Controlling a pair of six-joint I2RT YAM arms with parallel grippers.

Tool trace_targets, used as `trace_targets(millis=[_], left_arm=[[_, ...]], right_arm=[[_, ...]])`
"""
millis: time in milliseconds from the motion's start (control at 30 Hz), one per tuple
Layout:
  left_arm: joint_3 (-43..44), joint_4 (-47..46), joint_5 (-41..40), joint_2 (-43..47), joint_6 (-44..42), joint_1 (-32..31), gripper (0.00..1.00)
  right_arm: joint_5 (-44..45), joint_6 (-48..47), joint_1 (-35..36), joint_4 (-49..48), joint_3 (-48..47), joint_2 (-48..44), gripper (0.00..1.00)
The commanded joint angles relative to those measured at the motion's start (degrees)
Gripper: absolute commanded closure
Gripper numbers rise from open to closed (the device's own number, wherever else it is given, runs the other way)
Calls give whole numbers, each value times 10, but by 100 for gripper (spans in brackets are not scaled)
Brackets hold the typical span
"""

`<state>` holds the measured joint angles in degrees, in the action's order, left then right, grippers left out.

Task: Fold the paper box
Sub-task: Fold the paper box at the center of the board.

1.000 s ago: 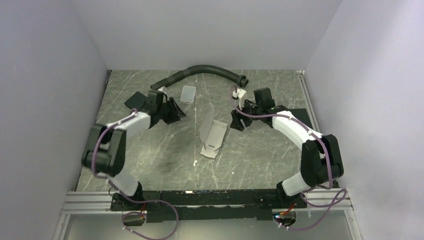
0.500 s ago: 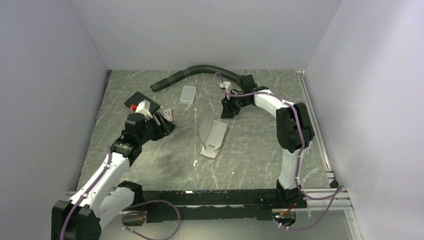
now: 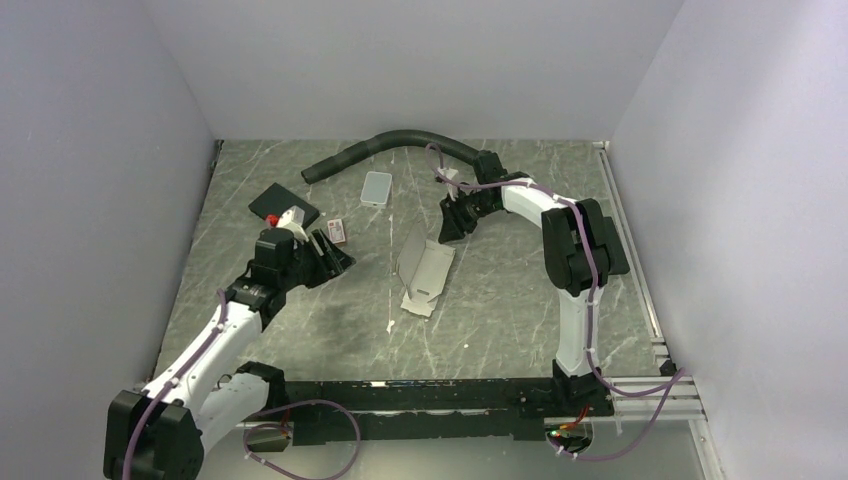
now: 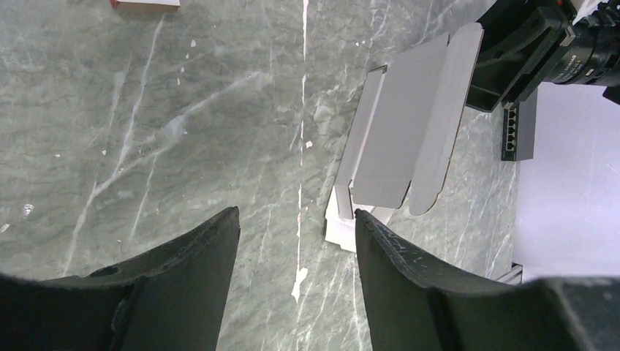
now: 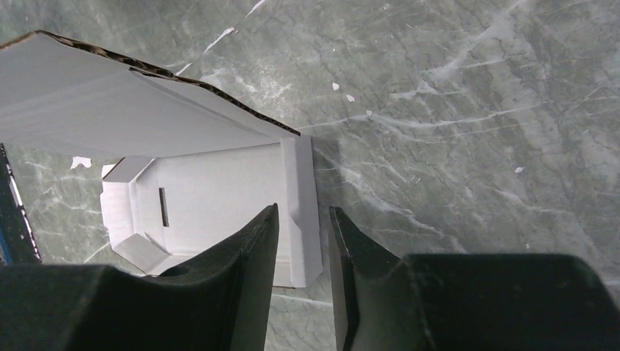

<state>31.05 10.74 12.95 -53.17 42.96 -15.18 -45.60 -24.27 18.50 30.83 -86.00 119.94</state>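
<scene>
The paper box [image 3: 425,270] lies part-unfolded mid-table, a white creased sheet with one long flap raised. In the left wrist view the paper box [image 4: 409,139] is ahead and to the right of my left gripper [image 4: 296,213], which is open over bare table and holds nothing. From above, the left gripper [image 3: 335,255] is left of the box, a gap apart. My right gripper [image 3: 452,222] is at the box's far right corner. In its wrist view the right gripper [image 5: 303,208] has a narrow gap, and the box's side strip [image 5: 300,212] shows in that gap.
A black hose [image 3: 400,140] curves along the back. A light grey tile [image 3: 376,187] lies behind the box. A black pad [image 3: 283,205] and a small card [image 3: 337,230] lie near the left arm. A black ported device [image 4: 515,131] sits by the right wall.
The left arm swung toward the front and its gripper came nearer, jaws wider. The right gripper moved left to the box's far corner and its jaws narrowed. The box stayed put.
</scene>
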Motion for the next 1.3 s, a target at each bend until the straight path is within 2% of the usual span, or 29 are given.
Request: trace_targets(millis=[0,467,600,900,1100,1267], left_arm=[[-8,-32,19,-5,9,2,36],[-12,-42,30,-11,15,2,36],[-12,-41,29,-10,14,2,36],[-11,-40,30,-7,15,2,36],[-10,-39,31,-4,16,2,36],[-6,-33,31,-2,14,2,36]], right_arm=[[-13,4,1,8,-20,3,66],[-8,1,7,17,-16,14,67],[-4,3,8,15,-14,17,75],[19,-1,19,10,-3,14,85],[61,11,28,-11,15,0,93],[83,8,42,-34,48,-28,92]])
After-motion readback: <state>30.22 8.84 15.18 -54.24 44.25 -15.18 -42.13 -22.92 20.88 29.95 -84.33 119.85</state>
